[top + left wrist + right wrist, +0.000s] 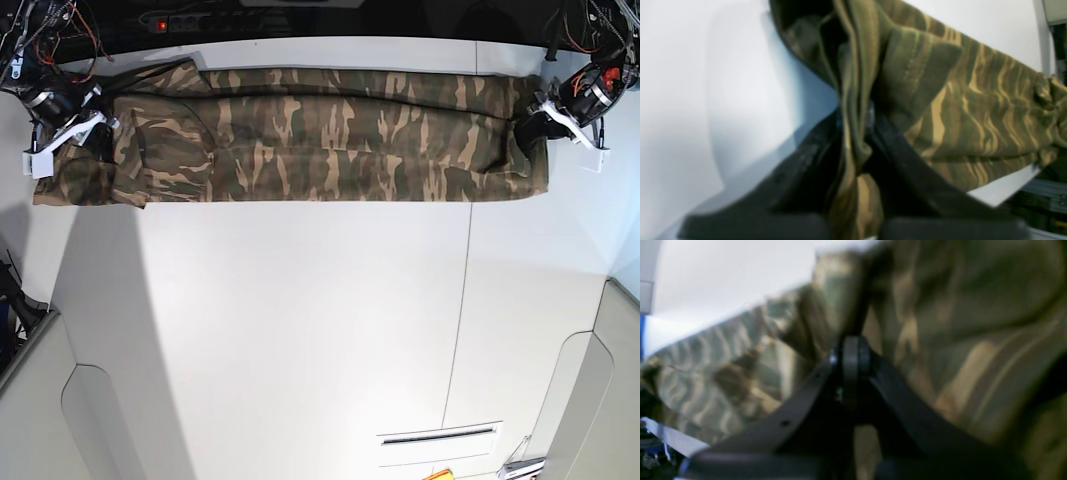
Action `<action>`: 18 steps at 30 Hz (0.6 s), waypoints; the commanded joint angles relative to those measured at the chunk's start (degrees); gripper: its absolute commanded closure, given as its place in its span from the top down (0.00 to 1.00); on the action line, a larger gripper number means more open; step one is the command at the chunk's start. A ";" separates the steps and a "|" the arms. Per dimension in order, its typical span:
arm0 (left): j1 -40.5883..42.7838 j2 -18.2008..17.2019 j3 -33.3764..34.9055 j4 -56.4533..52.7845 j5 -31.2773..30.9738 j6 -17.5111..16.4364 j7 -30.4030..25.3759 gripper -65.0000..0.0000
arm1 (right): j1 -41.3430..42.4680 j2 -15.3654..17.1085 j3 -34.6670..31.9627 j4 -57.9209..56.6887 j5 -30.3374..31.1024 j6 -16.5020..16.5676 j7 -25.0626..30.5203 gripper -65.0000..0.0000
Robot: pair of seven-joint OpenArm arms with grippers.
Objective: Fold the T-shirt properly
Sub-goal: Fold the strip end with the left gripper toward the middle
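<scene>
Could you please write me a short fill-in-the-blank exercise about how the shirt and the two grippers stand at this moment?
1. The T-shirt lies stretched in a long band across the far part of the white ____.
2. The left gripper is shut on a bunch of the shirt's ____.
3. In the base view, the right gripper is at the shirt's ____ end.
4. The shirt's print is a ____ pattern of green, brown and tan.

Missing words: table; cloth; left; camouflage

The camouflage T-shirt (320,135) is lying stretched in a long, narrow folded band across the far edge, apparently pinched up at both ends.
</scene>
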State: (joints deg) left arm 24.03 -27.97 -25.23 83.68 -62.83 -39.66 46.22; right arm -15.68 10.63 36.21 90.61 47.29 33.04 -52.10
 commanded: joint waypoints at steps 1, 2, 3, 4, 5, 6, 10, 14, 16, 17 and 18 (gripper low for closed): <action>-1.11 -1.79 -1.16 1.60 -1.27 -0.34 -1.25 0.00 | 0.24 0.94 1.29 1.90 1.88 0.42 0.37 0.00; -1.77 -2.14 -1.75 1.97 -1.27 -0.34 -0.94 0.00 | 0.24 0.94 2.10 2.84 2.38 0.42 -0.17 0.00; -2.54 -2.58 -2.16 2.23 -1.27 -0.34 -0.50 0.00 | 0.26 0.94 2.93 3.78 2.75 0.42 -0.74 0.00; -3.32 -3.08 -2.58 2.34 -1.22 -0.34 0.13 0.00 | 0.24 0.94 3.58 4.70 2.89 0.42 -1.14 0.00; -4.15 -3.74 -2.67 2.36 -1.18 -0.34 0.81 0.00 | 0.24 0.94 4.17 5.53 2.89 0.39 -1.66 0.00; -4.83 -4.52 -2.67 2.36 -0.90 -0.34 1.53 0.00 | 0.24 0.94 4.61 6.23 2.89 0.39 -2.10 0.00; -6.93 -8.24 -2.67 2.82 1.03 -0.34 3.89 0.00 | 0.22 0.92 5.09 8.13 2.91 0.39 -4.26 0.00; -6.86 -10.16 -2.64 8.48 0.87 -0.34 8.26 0.00 | -0.20 0.92 5.09 8.28 2.95 0.39 -4.94 0.00; -6.84 -9.42 -2.47 13.05 0.24 -0.34 11.08 0.00 | -0.22 0.92 5.09 8.28 3.37 0.39 -4.94 0.00; -6.69 -8.94 -2.21 15.41 -0.31 -0.34 11.93 0.00 | -0.20 0.92 5.09 8.28 3.98 0.39 -4.92 0.00; -6.47 -8.55 -1.60 17.70 -0.68 -0.34 12.11 0.00 | -0.22 0.92 5.09 8.28 4.70 0.39 -4.92 0.00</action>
State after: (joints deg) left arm 17.89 -35.27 -26.37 100.66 -62.28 -39.42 59.24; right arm -16.03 10.66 40.91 97.84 50.54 33.06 -57.93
